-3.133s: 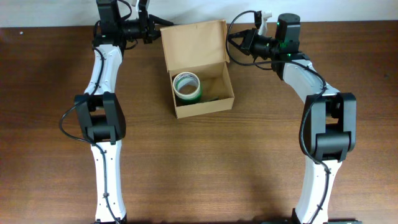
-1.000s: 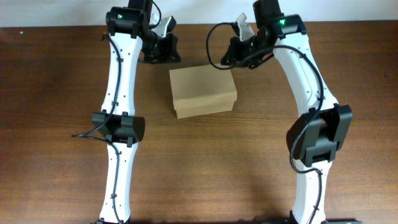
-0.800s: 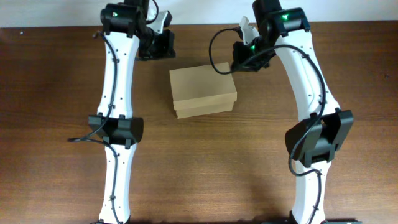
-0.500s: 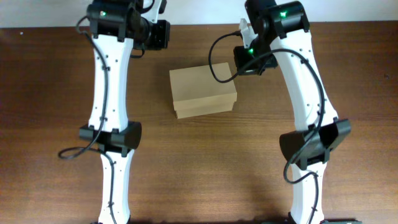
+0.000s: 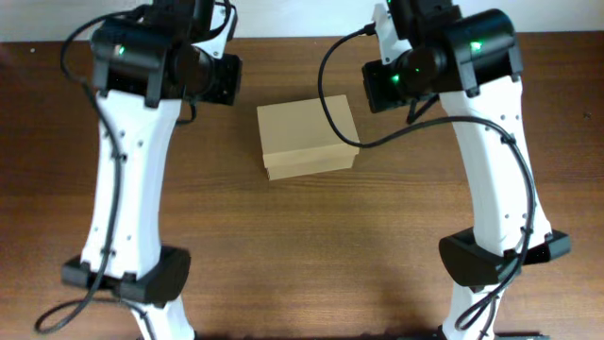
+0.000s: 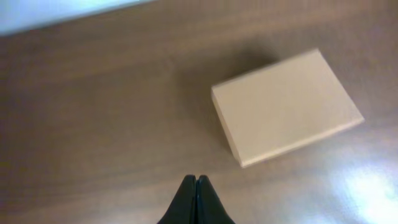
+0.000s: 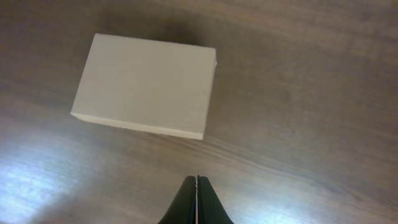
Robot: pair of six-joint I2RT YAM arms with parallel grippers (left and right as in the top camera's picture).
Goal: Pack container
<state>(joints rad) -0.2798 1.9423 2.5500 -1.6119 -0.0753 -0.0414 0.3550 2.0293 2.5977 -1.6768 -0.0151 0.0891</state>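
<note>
The container (image 5: 308,137) is a plain tan cardboard box on the brown table, its flap lid shut flat. It also shows in the left wrist view (image 6: 285,106) and in the right wrist view (image 7: 146,84). Nothing of its contents shows. My left gripper (image 6: 196,180) is shut and empty, raised high above the table to the left of the box. My right gripper (image 7: 196,180) is shut and empty, raised high to the right of the box. In the overhead view both wrists (image 5: 212,76) (image 5: 396,80) hang above the table's far side, flanking the box.
The wooden table (image 5: 311,246) stretches bare in front of the box. A white wall edge (image 5: 283,19) runs along the table's far side. The arms' links (image 5: 123,179) (image 5: 495,170) reach over the left and right of the table.
The box lid, open earlier with tape rolls visible inside, is now shut. Both arms have lifted up and away from the box, toward the camera.
</note>
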